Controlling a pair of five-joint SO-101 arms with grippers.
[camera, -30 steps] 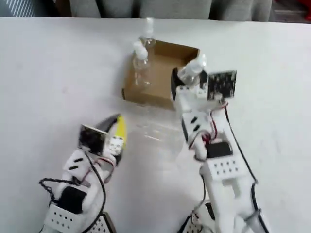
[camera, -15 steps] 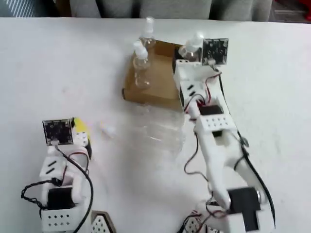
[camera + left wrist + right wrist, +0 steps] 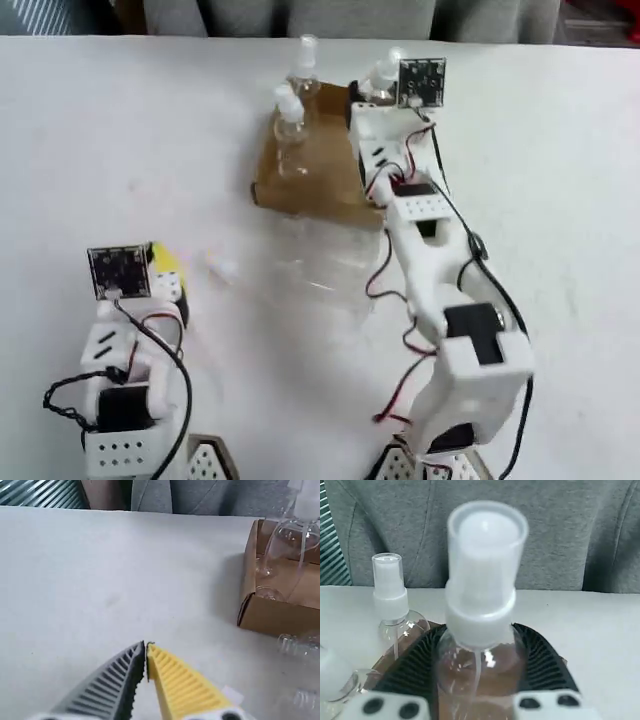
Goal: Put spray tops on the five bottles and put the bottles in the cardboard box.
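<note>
Your right pincer [image 3: 480, 652] gripped an upright clear bottle [image 3: 481, 672] with a white spray top [image 3: 485, 535]; a second bottle [image 3: 390, 605] stood just beyond. Your left pincer [image 3: 146, 652] was clenched, empty.

A white table [image 3: 120, 130] spreads across the high view, its surface plain apart from a few faint marks. Beyond its far edge at twelve o'clock stands a row of grey fabric-covered chair backs [image 3: 360, 18], with dark gaps between them. At eleven o'clock in the corner is a ribbed, blue-grey striped panel [image 3: 35, 15] with a brown strip [image 3: 128, 12] just beside it, and at one o'clock in the opposite corner lies a red object [image 3: 600, 20], too cut off to name.
</note>
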